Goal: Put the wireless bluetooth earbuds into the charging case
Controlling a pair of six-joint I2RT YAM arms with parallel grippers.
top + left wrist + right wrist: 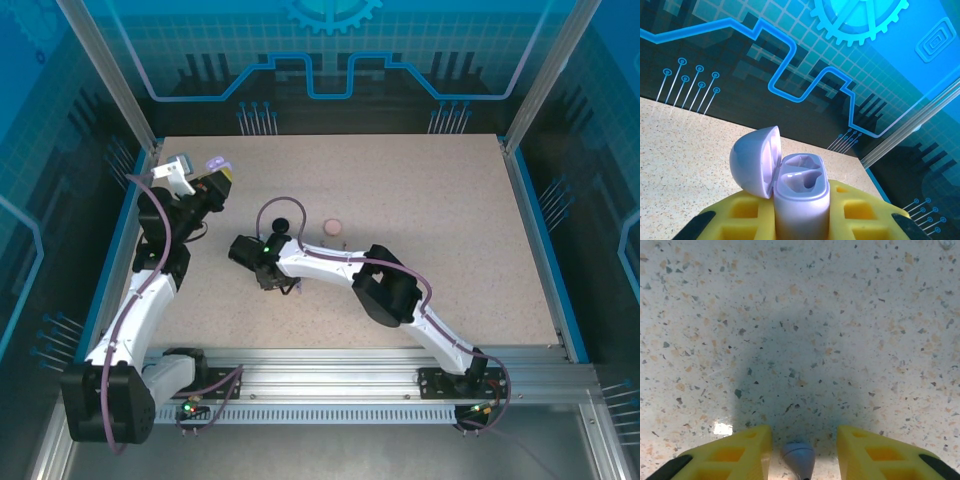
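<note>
Lilac rounded plastic charging case [802, 197], lid open, sockets empty: clamped in your left gripper [802, 222]. Small lilac earbud [799, 460], 6 o'clock: your right gripper [802, 436] straddles it, jaws apart. Insertion outstanding.

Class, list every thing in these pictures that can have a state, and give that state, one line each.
lilac charging case: lid open, wells look empty
left gripper: shut on the lilac charging case
right gripper: open
lilac earbud: between the right gripper's fingers, not gripped
pink case: on the table, lid too small to tell
</note>
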